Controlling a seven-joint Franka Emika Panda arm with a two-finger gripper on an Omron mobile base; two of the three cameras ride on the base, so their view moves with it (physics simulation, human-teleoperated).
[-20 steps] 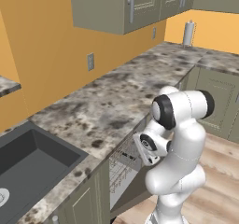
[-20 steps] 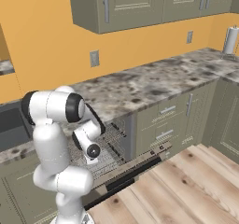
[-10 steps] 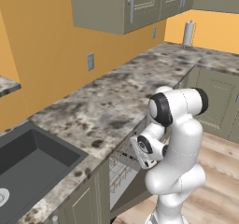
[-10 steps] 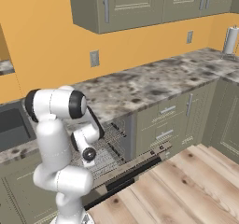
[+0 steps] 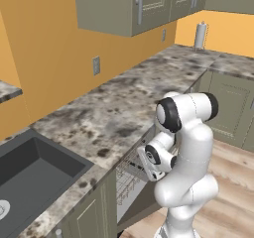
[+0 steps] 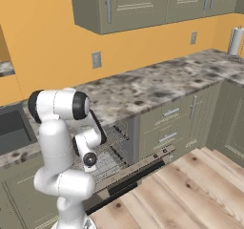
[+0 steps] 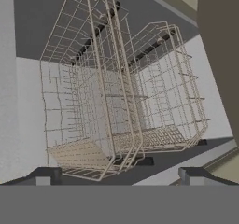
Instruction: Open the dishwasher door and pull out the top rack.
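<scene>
Countertop (image 6: 157,82) of speckled granite runs the length of the kitchen, and under its front edge the dishwasher cavity stands exposed between the olive cabinets. The dishwasher door (image 6: 136,178) is already swung down to lie nearly level above the wood floor, its long dark bar handle along the outer edge, so the first half of the task looks done. That leaves the way clear for the white arm, which folds down in front of the opening so that its hand faces into the machine. The top rack (image 7: 123,101), a basket of thin light wire with upright tines, sits in the cavity just under the countertop edge; in the right base view its grid (image 6: 112,149) shows behind the arm's forearm, apparently not yet drawn out over the door. The gripper (image 7: 116,174) has its two dark fingertips spread wide with nothing between them, poised just short of the rack's near rim, presumably so the fingers can straddle a front wire and close on it before pulling outward.
</scene>
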